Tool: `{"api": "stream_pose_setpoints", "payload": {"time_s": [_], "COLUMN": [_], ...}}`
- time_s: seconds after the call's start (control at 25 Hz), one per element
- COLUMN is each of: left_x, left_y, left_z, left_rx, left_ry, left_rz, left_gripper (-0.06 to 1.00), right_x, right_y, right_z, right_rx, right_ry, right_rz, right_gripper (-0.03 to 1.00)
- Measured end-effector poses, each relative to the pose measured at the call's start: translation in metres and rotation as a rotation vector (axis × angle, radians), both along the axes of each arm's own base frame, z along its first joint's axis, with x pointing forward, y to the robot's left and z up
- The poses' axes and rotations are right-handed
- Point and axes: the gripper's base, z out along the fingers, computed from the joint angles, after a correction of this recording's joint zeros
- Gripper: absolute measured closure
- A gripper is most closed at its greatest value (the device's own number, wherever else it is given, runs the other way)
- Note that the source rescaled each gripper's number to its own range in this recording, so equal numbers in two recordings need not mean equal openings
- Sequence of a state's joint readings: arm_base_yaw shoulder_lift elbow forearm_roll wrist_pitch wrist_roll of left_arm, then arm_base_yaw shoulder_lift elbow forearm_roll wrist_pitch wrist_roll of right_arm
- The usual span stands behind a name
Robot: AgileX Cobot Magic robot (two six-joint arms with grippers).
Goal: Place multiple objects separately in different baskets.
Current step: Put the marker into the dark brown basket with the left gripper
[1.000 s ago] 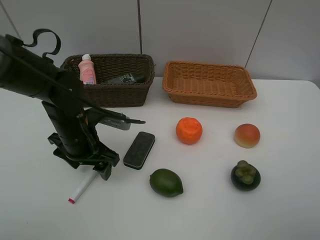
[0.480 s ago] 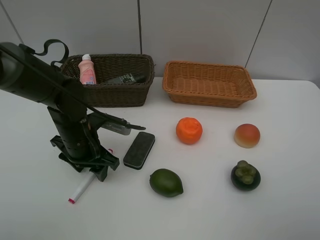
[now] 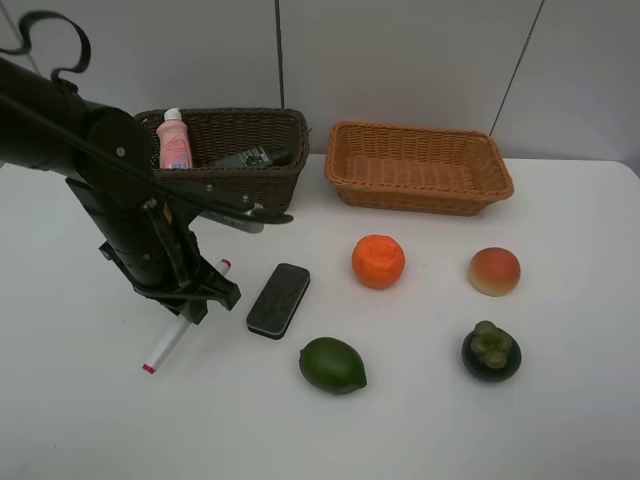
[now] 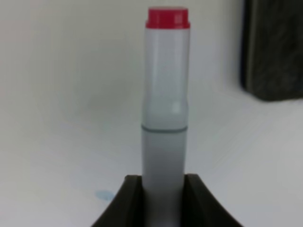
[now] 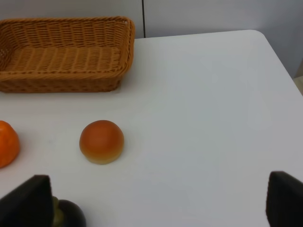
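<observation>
My left gripper (image 3: 190, 305) is shut on the white red-tipped marker (image 3: 165, 348) at the front left of the table; in the left wrist view the marker (image 4: 165, 94) stands out between the closed fingers (image 4: 125, 203). The black eraser (image 3: 278, 299) lies just to the right. The pink bottle (image 3: 174, 140) and dark green bottle (image 3: 250, 157) are inside the dark brown basket (image 3: 270, 190). The tan basket (image 3: 418, 203) holds nothing. My right gripper (image 5: 156, 203) is open above the table near the peach (image 5: 101, 141).
The orange (image 3: 378, 261), peach (image 3: 495, 271), green fruit (image 3: 332, 364) and mangosteen (image 3: 491, 350) lie loose on the white table. A wall stands right behind both baskets. The table's right edge (image 5: 279, 61) shows in the right wrist view.
My left gripper has shut on the marker. Arm and marker have shifted slightly back, and the marker's far end now shows beyond the gripper.
</observation>
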State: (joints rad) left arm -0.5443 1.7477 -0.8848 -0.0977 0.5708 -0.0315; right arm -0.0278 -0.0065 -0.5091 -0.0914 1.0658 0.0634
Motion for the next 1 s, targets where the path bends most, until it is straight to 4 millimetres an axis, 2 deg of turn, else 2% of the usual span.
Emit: {"api": "stream_pose_setpoints", "payload": {"time_s": [0.2,0.28,0.36,0.48,0.64,0.76,0.8,0.84,0.88,0.96,1.0], "left_x": [0.039,0.061,0.084,0.121,0.162,0.180,0.184,0.187,0.188,0.188,0.188], "left_y": [0.007,0.016,0.025,0.036,0.038,0.034,0.033,0.033,0.033,0.032,0.032], "left_z": [0.087,0.110,0.125,0.125,0.098,0.075,0.068,0.062,0.058,0.054,0.054], "left_rx": [-0.181,-0.232,-0.267,-0.286,-0.282,-0.279,-0.275,-0.271,-0.266,-0.263,-0.263], "left_ry": [-0.326,-0.449,-0.549,-0.636,-0.670,-0.685,-0.689,-0.690,-0.686,-0.681,-0.680], "left_rz": [0.087,0.145,0.201,0.269,0.306,0.308,0.303,0.299,0.297,0.296,0.296], "left_gripper": [0.94,0.94,0.94,0.94,0.94,0.91,0.84,0.70,0.55,0.18,0.07], "right_x": [0.000,0.000,0.000,0.000,0.000,0.000,0.000,0.000,0.000,0.000,0.000], "right_y": [0.000,0.000,0.000,0.000,0.000,0.000,0.000,0.000,0.000,0.000,0.000], "right_z": [0.000,0.000,0.000,0.000,0.000,0.000,0.000,0.000,0.000,0.000,0.000], "right_rx": [0.000,0.000,0.000,0.000,0.000,0.000,0.000,0.000,0.000,0.000,0.000], "right_ry": [0.000,0.000,0.000,0.000,0.000,0.000,0.000,0.000,0.000,0.000,0.000], "right_rz": [0.000,0.000,0.000,0.000,0.000,0.000,0.000,0.000,0.000,0.000,0.000], "right_gripper": [-0.02,-0.02,-0.02,-0.02,-0.02,-0.02,-0.02,-0.02,-0.02,-0.02,-0.02]}}
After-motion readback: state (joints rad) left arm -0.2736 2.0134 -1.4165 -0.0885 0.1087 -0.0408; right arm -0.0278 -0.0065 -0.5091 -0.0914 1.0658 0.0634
